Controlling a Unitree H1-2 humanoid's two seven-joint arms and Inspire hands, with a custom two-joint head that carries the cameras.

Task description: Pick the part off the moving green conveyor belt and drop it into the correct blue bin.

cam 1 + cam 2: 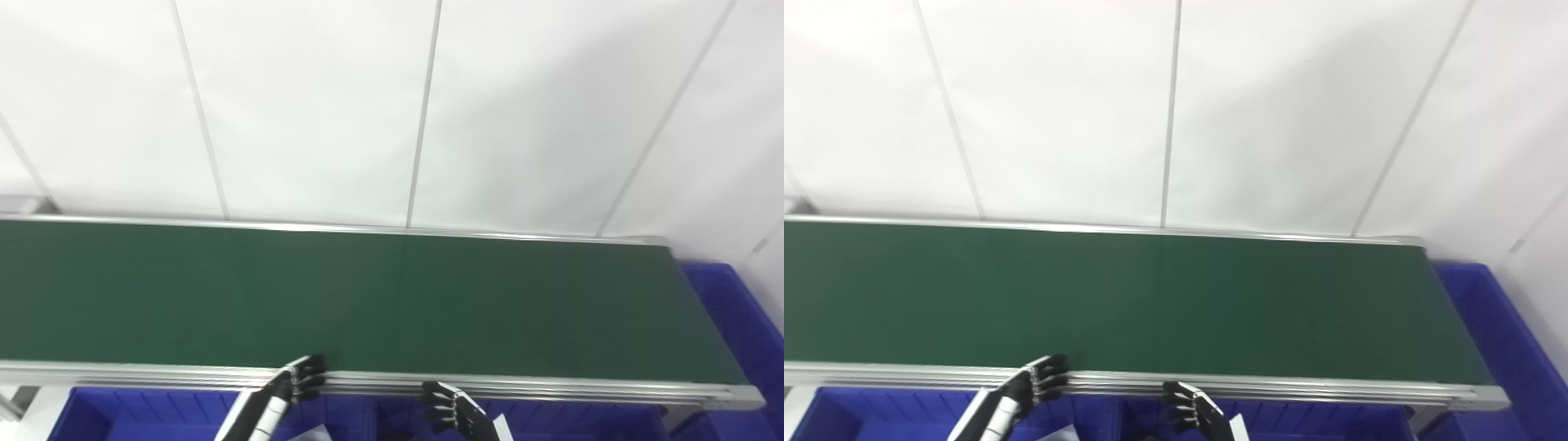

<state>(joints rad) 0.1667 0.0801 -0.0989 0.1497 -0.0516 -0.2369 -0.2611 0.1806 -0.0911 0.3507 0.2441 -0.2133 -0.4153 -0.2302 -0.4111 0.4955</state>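
Observation:
The green conveyor belt (392, 300) runs across the picture and carries no part in view. My left hand (293, 386) hovers at the belt's near metal rail, fingers spread and holding nothing. A little lower and to the right, my right hand (456, 415) hangs over the blue bins (135, 410) in front of the belt, fingers apart, with nothing in it. Another blue bin (735, 318) stands past the belt's right end. Something white (312, 433) lies inside the bins at the bottom edge.
White wall panels (392, 104) rise directly behind the belt. The aluminium rail (551, 389) runs along the belt's near edge, ending at a metal corner (744, 398) on the right.

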